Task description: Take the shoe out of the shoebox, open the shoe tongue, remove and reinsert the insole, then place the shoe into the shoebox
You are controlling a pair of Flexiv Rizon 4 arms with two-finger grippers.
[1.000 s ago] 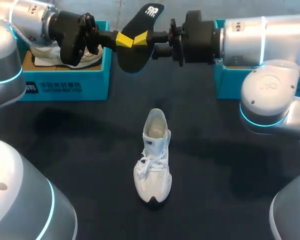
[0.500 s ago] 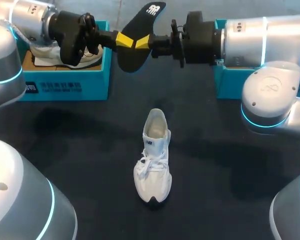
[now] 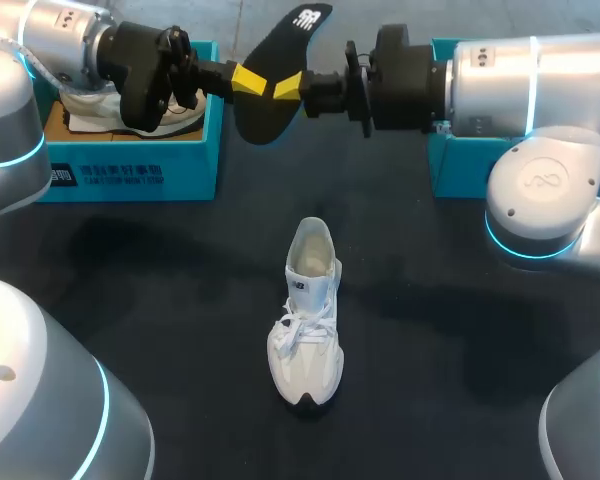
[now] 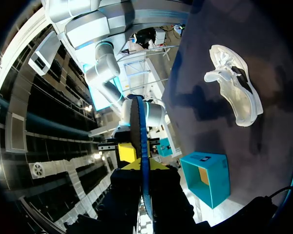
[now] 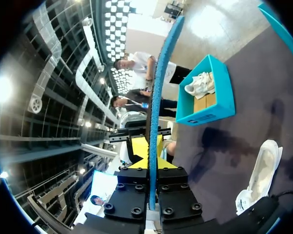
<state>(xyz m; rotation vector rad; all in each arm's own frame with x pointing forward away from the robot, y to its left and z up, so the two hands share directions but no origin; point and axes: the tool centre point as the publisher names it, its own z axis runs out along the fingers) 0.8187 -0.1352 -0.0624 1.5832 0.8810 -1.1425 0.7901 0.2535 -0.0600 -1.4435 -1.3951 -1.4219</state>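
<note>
above the far middle of the table [image 3: 160,300], my left claw [image 3: 246,79] and my right claw [image 3: 288,87] meet tip to tip, both clenched on the black insole [image 3: 267,115] from opposite edges, holding it aloft and tilted. along my left fingers the insole [image 4: 138,126] runs edge-on out of the left claw [image 4: 140,165]. my right wrist shows its blue edge [image 5: 158,92] rising from the right claw [image 5: 150,163]. the white shoe [image 3: 305,320] stands upright on the dark table below, well apart from both, its toe toward me. the teal left shoebox [image 3: 130,175] holds a second shoe [image 3: 85,103]. the right shoebox [image 3: 450,165] sits behind my right arm.
</note>
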